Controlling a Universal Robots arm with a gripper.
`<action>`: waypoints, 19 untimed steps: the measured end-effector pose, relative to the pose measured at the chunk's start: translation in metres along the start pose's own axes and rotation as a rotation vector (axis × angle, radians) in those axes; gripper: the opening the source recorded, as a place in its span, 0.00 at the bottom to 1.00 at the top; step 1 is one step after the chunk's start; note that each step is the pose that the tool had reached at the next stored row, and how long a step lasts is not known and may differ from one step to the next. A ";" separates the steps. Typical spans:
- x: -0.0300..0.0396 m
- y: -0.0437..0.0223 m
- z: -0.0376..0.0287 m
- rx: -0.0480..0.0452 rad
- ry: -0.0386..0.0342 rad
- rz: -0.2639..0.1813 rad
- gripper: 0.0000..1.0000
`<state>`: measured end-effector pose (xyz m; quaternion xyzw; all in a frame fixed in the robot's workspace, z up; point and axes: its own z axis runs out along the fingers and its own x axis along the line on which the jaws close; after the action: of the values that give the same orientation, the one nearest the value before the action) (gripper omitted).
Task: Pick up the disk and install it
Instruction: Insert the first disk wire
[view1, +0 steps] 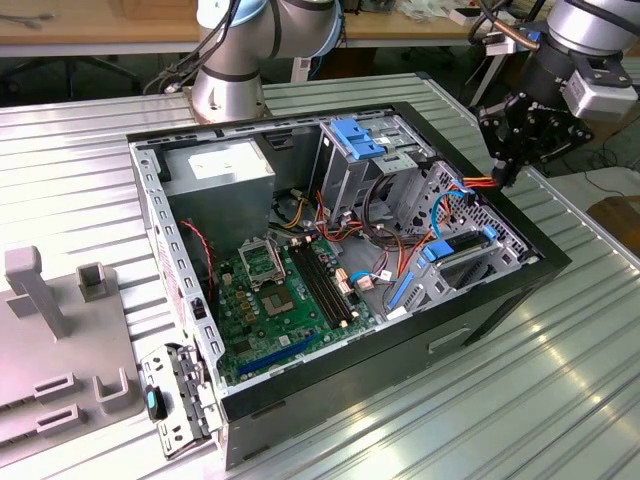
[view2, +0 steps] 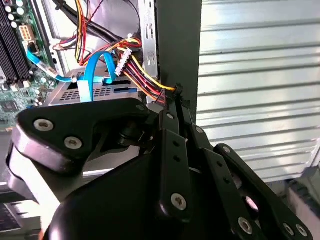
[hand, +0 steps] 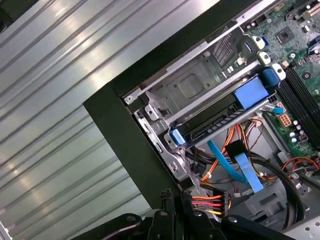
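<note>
bench (view1: 520, 400): ribbed metal sheet; carries everything listed below.
fixture (view1: 40, 290): grey block with upright posts and slots, at the exterior view's left, near edge.
bracket (view1: 175, 400): perforated metal plate with a dark latch, lying just beside the case's near corner.
case (view1: 330, 385): black tower lying on its side, open side up.
motherboard (view1: 270, 300): green board flat on the case floor, towards the exterior view's left.
disk (view1: 462, 247): inside the case, seated in the metal bay along the wall at the exterior view's right. in the first wrist view the disk (hand: 220, 121) lies flat in that bay, with a blue carrier part showing at each end. the hand does not touch it.
hand (view1: 505, 170): black, above the case wall at the exterior view's right, past the disk bay. in both wrist views the hand (view2: 176, 95) (hand: 175, 197) has its fingers nearly closed. the tips are at the wire bundle, at the top of the wall; the wires are pinched between them.
wires (view2: 145, 82): red, orange and yellow bundle, held between the fingertips.
blue cable (view2: 92, 75): flat ribbon, arching over the perforated metal box near the wires.
power supply (view1: 215, 165): grey box in the far corner of the case.
arm base (view1: 230, 80): silver and blue, standing on the bench beyond the case.
</note>
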<state>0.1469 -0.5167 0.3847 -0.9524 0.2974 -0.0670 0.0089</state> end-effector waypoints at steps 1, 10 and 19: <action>0.0000 0.0000 0.0000 -0.0021 0.0010 0.017 0.16; 0.0000 0.0000 0.0001 -0.0217 0.0099 0.175 0.16; 0.0000 0.0000 0.0000 -0.0431 0.0199 0.348 0.16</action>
<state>0.1469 -0.5167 0.3847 -0.8857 0.4593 -0.0675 -0.0030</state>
